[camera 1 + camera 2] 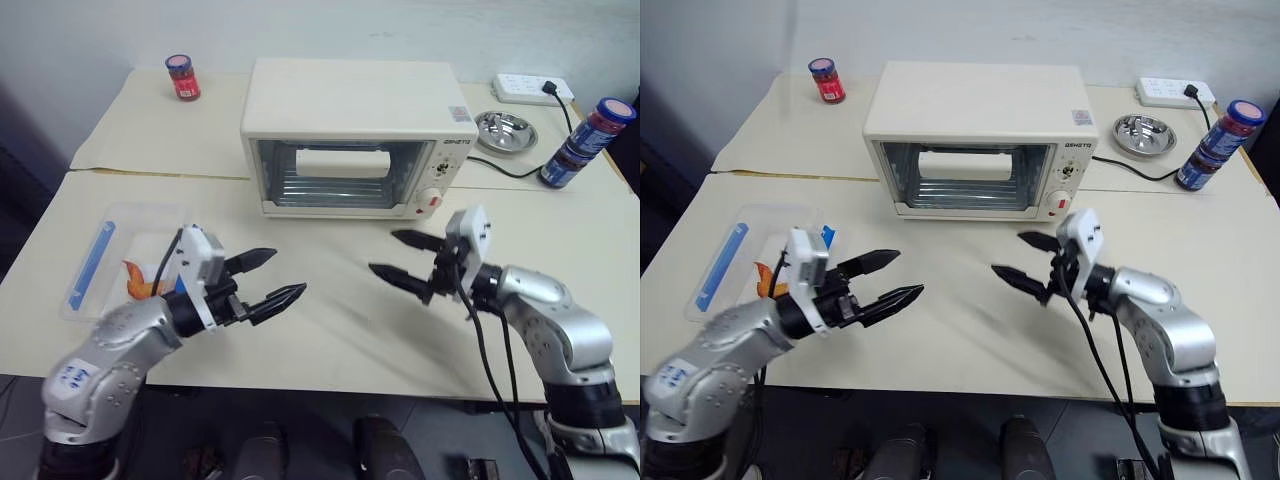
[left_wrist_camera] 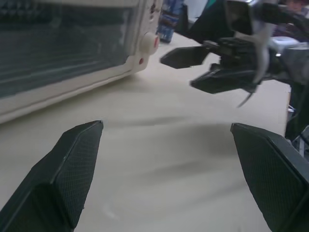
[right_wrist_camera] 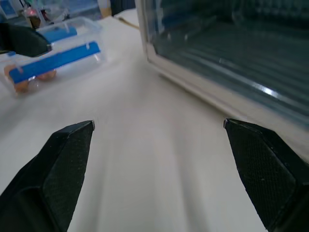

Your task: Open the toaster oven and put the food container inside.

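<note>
Your toaster oven [image 1: 350, 140] sits shut at the table's [image 1: 330, 330] middle back, the food container [image 1: 115, 255] at the left edge beside your left gripper [image 1: 265, 277]. Both it and the right gripper [image 1: 400, 257] hover spread wide, empty. Behind: red jar [image 1: 183, 77], steel bowl [image 1: 505, 131], power strip [image 1: 532, 88], two stacked jars [image 1: 588, 141].
</note>
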